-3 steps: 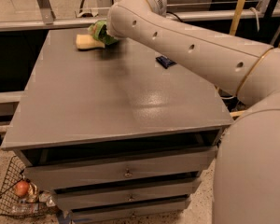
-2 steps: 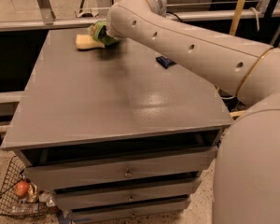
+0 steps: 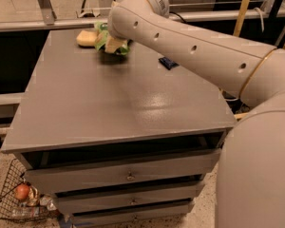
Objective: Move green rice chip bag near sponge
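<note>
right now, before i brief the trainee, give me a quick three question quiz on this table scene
1. True or false: the green rice chip bag lies beside the sponge, near the table's far edge.
2. Which small thing lies on the table apart from those two? A) dark blue packet B) red mug C) banana
3. Fill in: the gripper, mostly hidden by the arm, is at the ____.
Key: 1 true; 2 A; 3 green rice chip bag.

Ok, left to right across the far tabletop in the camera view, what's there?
sponge → green rice chip bag, with the gripper at it, mostly behind the arm → dark blue packet
</note>
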You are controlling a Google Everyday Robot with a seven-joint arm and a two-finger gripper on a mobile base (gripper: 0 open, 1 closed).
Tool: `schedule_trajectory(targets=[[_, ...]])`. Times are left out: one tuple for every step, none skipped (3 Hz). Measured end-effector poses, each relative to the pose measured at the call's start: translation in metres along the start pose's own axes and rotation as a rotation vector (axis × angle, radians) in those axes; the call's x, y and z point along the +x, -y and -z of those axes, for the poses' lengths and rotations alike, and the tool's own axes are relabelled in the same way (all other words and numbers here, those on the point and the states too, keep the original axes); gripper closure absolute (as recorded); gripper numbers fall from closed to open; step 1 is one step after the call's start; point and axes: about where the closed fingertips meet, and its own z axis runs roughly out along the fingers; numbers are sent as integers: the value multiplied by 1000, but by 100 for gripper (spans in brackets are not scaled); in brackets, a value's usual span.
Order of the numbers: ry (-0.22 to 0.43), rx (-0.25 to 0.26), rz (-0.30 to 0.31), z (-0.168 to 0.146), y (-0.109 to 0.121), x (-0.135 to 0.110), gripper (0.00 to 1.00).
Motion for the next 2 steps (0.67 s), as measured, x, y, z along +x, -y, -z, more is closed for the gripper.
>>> schedule_trajectory(targets=[[0,0,0,0,0,0,0],[5,5,-16,13,6,2,0]])
